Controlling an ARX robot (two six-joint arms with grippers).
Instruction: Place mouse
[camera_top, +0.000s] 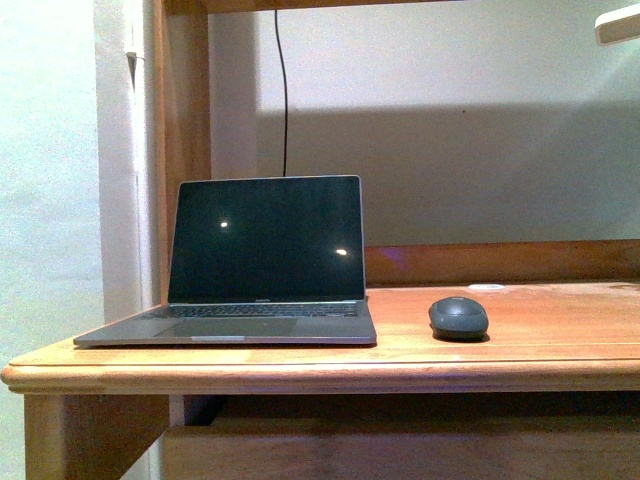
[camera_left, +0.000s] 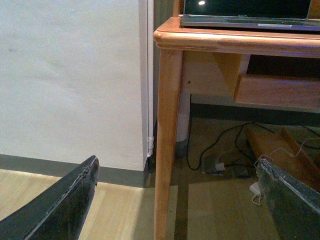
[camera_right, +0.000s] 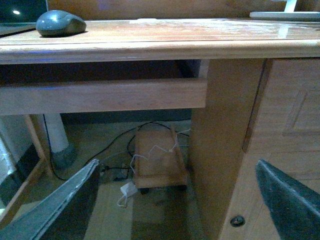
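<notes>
A: Where is the mouse (camera_top: 459, 317) at this moment?

B: It sits flat on the wooden surface (camera_top: 560, 330), just beside the right edge of the open laptop (camera_top: 262, 262) and not touching it. Nothing holds it. The right wrist view shows it too, resting alone near the front lip of the surface.

A: And the arms?

B: Neither shows in the front view. Both wrist cameras look from slightly above the level of the surface, towards the desk's legs and the cables on the floor (camera_left: 210, 210). The left gripper (camera_left: 177, 200) has its jaws wide apart with nothing between them, and the right gripper (camera_right: 182, 200) likewise stands spread and empty.

A: So how far along is the job?

B: Judging by how things lie, the mouse looks already set down in a sensible spot next to the laptop, and both arms are well apart from it. I would say the placing itself appears done. I cannot tell whether another spot was intended, since the task names none.
</notes>
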